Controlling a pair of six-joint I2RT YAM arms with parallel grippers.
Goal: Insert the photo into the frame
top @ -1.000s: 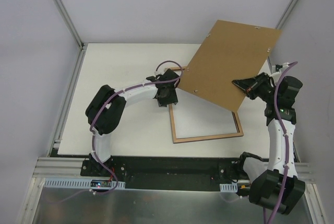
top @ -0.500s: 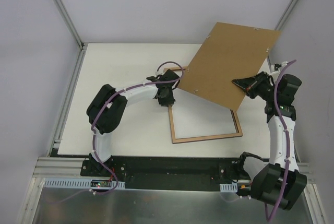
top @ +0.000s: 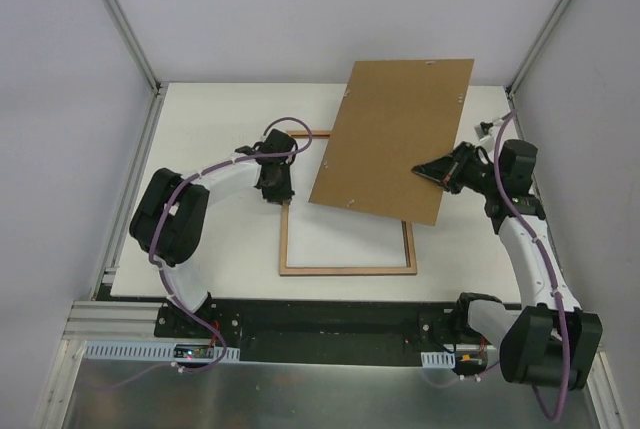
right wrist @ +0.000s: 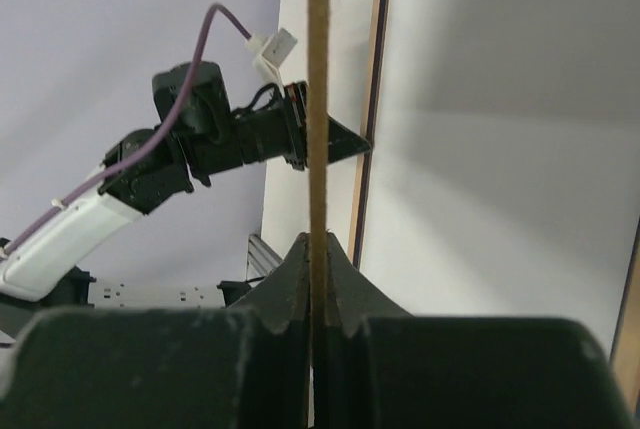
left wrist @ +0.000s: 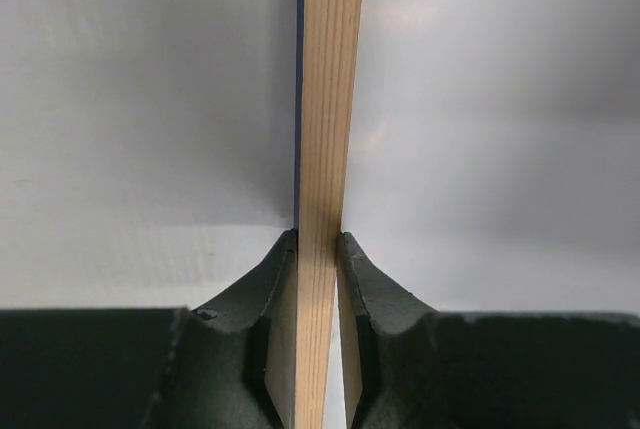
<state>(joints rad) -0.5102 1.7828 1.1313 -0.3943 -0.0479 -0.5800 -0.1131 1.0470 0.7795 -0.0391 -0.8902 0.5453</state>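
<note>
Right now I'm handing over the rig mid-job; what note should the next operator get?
Left gripper: shut on the left rail of the thin rectangular picture frame, lying light-wood back up on the white table.
Right gripper: shut on the plain brown backing board, held tilted above the frame.
Done: backing board is off.
Left: insert the photo (not in view), refit the board.

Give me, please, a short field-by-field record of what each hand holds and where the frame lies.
left hand: shut on the frame's rail, left arm's side
right hand: shut on the backing board's right edge
frame: lying on the table, wood-coloured face up
backing board: lifted, tilted, overlapping the frame's far right part
photo: not identifiable in any view
</note>
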